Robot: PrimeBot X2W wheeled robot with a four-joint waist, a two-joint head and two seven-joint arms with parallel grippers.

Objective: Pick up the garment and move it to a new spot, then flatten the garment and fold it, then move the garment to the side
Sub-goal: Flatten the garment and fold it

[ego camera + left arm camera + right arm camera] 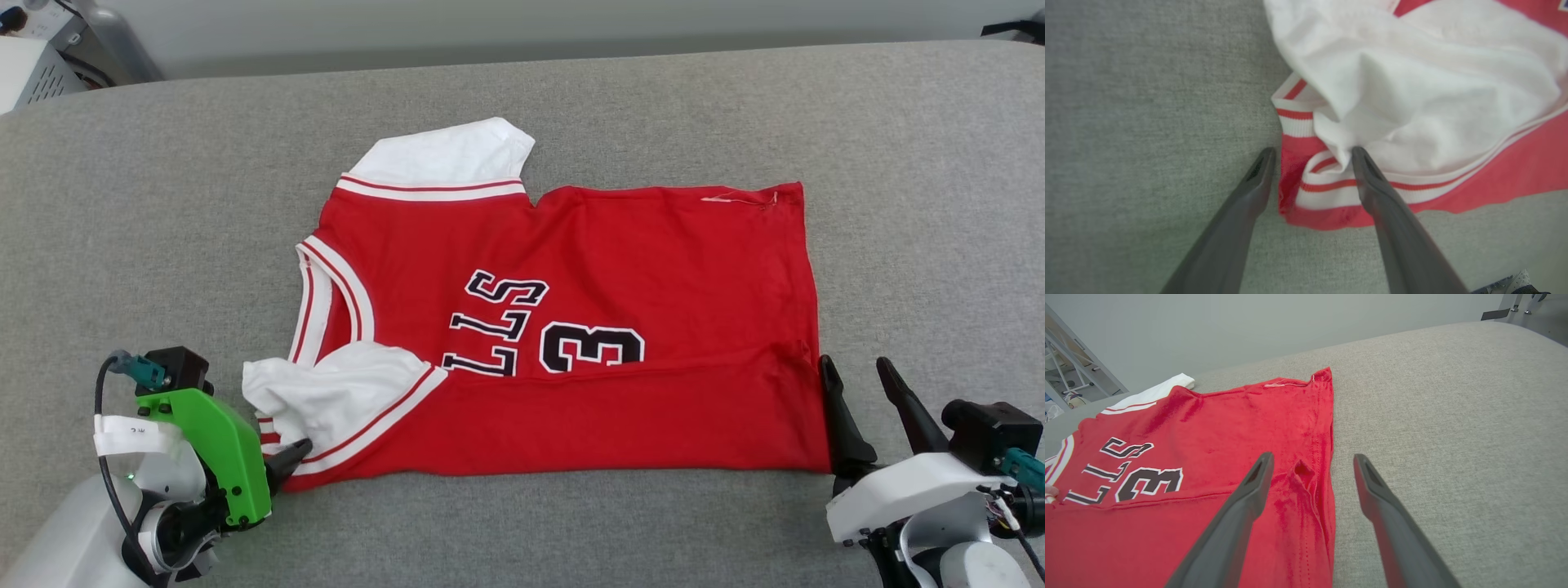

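Garment point(620, 245) lies folded over, left pincer point(1312, 152) apart astride its sleeve corner, right pincer point(1312, 457) apart astride its hem.

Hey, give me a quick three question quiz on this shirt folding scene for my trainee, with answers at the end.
1. True or false: the red jersey shirt with white sleeves hangs above the grey fabric surface.
2. The left claw is: A open astride the striped sleeve trim; B shut on the collar.
3. Which digit shows on the shirt?
Key: 1 false; 2 A; 3 the 3.
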